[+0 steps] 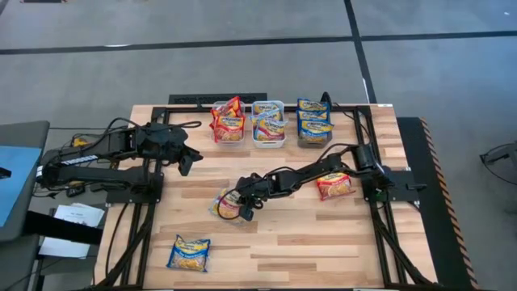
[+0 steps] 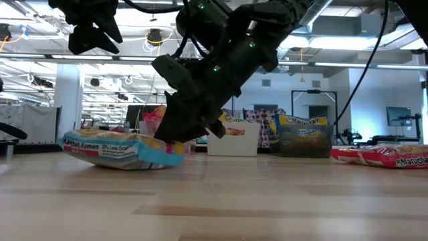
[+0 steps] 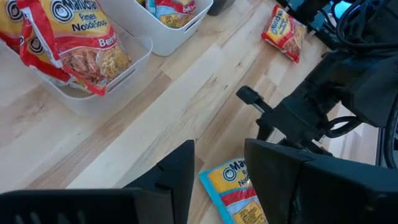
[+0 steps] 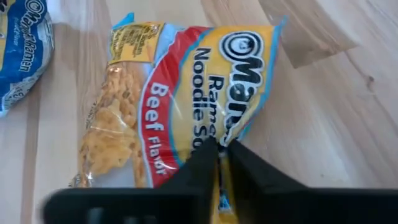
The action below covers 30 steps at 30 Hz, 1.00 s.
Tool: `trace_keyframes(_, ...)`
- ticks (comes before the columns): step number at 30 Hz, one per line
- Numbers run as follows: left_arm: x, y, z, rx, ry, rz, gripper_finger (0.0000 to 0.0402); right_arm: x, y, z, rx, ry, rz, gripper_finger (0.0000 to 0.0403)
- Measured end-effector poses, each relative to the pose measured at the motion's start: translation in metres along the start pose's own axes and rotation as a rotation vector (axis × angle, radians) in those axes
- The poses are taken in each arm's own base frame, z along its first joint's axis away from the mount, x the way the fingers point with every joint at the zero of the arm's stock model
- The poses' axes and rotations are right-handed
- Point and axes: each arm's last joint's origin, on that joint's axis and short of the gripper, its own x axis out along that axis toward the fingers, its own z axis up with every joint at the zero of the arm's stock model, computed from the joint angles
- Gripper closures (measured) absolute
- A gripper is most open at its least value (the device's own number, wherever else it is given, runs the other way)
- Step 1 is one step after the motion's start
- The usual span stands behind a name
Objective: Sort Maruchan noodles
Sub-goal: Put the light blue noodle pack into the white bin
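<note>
The right gripper is down at the middle of the bench, its fingers pinched together on the edge of a beef packet — red, yellow and light blue, lying flat on the wood. In the low view the same gripper reaches down to the packet on the bench top.

The left gripper hangs above the bench toward the left edge, well short of the bins; its jaws stand apart with nothing between them, and its wrist view looks past its fingers at the beef packet below.

Three bins sit in a row along the far edge, each with packets in it: a clear bin with red ones, a white bin in the middle (mixed prints), and a dark bin with blue and yellow ones.

Two more packets lie loose — a red packet near the right edge, just beside the right arm, and a blue packet near the front-left corner.
</note>
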Motion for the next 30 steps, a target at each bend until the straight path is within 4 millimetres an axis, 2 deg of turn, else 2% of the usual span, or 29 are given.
trace_keyframes(3,0.000,0.000,0.000,0.000,0.000,0.000,0.0274,0.000,0.000,0.000,-0.007,0.000,0.001,0.0389)
trace_keyframes(10,0.000,0.001,-0.001,0.002,0.013,0.007,0.0274,-0.006,0.001,0.002,-0.058,0.013,-0.007,0.0398)
trace_keyframes(19,0.000,0.001,-0.002,0.003,0.019,0.011,0.0274,-0.058,0.007,0.027,-0.202,-0.042,-0.111,0.0400)
trace_keyframes(24,0.000,0.001,-0.002,0.003,0.018,0.012,0.0274,-0.082,0.003,0.037,-0.260,-0.052,-0.173,0.0400)
trace_keyframes(30,0.000,0.001,-0.002,0.002,0.018,0.012,0.0274,-0.094,-0.011,0.041,-0.316,-0.017,-0.280,0.0400)
